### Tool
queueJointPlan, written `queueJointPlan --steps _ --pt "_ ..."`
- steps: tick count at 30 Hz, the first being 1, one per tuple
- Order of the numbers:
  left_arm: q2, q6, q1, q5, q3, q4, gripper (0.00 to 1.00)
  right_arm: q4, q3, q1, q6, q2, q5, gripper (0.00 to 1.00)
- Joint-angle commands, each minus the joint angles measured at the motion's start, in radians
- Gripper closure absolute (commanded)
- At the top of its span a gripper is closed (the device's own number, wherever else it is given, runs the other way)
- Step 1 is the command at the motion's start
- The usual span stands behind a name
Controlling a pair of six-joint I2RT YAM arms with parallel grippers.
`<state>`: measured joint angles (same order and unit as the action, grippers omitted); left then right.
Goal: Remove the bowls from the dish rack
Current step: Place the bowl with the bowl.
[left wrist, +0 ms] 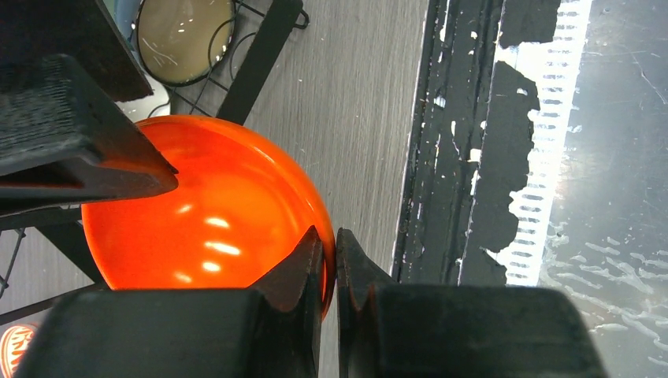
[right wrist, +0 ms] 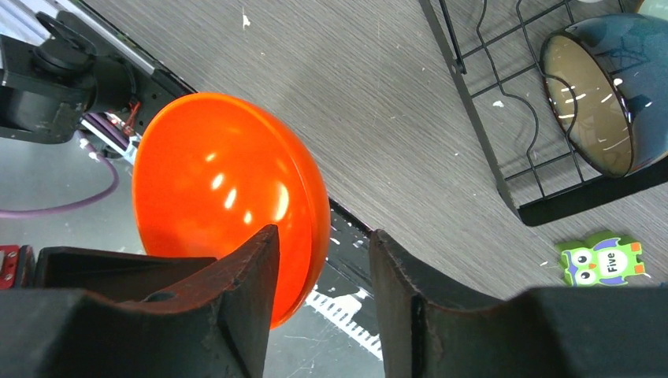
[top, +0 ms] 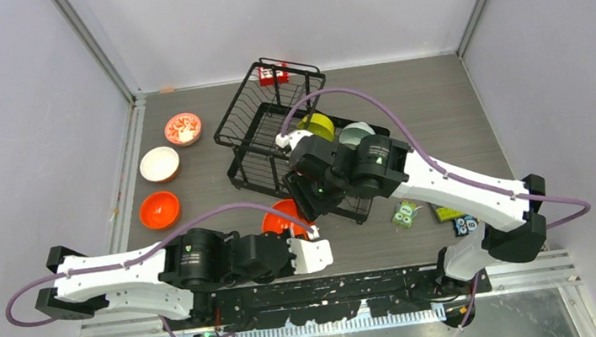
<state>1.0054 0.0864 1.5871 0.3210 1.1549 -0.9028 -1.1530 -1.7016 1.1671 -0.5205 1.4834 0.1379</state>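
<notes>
Two grippers are flanking one orange bowl [left wrist: 205,213], standing on edge. Left gripper [left wrist: 329,236] is pinching its rim; right gripper [right wrist: 324,232], half-open, is straddling that rim, dish rack [top: 247,111] just behind it.

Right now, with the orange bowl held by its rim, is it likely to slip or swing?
The orange bowl looks glossy, with bright reflections, so it is probably slippery. The left jaws pinch only its thin rim, so it may pivot if jolted. It seems stiff: the rim shows no bending under the grip.
</notes>
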Motion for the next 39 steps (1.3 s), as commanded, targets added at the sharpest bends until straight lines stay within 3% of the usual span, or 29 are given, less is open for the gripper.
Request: queueJointPlan --steps 1,18,21,22,26,29,30,31,32,39 --pt "-0.007 -0.003 0.005 0.004 0.020 0.030 1.00 -0.004 -0.037 0.006 0.020 0.009 0.025 0.51" --pt "0.012 -0.053 0.006 0.057 0.035 0.009 1.00 0.000 0.001 0.039 -0.001 0.030 0.059 0.84" --pt "0.016 -0.065 0.006 0.072 0.038 0.006 0.99 0.003 0.008 0.044 -0.005 0.024 0.066 0.97" --pt "0.016 -0.069 0.006 0.083 0.041 0.006 0.96 0.005 0.009 0.045 -0.007 0.021 0.072 0.99" --pt "0.015 -0.104 0.005 0.128 0.064 -0.007 0.60 0.015 0.025 0.044 -0.018 -0.005 0.106 0.99" --pt "0.000 -0.135 0.005 0.173 0.079 -0.016 0.41 0.044 0.059 0.044 -0.036 -0.045 0.142 0.99" --pt "-0.009 -0.145 0.005 0.195 0.082 -0.012 0.32 0.051 0.070 0.045 -0.041 -0.062 0.155 0.99" --pt "-0.021 -0.156 0.006 0.214 0.083 -0.004 0.12 0.062 0.085 0.044 -0.047 -0.079 0.169 0.99" --pt "-0.034 -0.171 0.005 0.239 0.083 0.010 0.02 0.072 0.100 0.045 -0.054 -0.096 0.181 0.99" --pt "-0.158 -0.346 0.006 0.375 0.058 0.134 0.00 0.151 0.243 0.044 -0.097 -0.244 0.239 0.99"
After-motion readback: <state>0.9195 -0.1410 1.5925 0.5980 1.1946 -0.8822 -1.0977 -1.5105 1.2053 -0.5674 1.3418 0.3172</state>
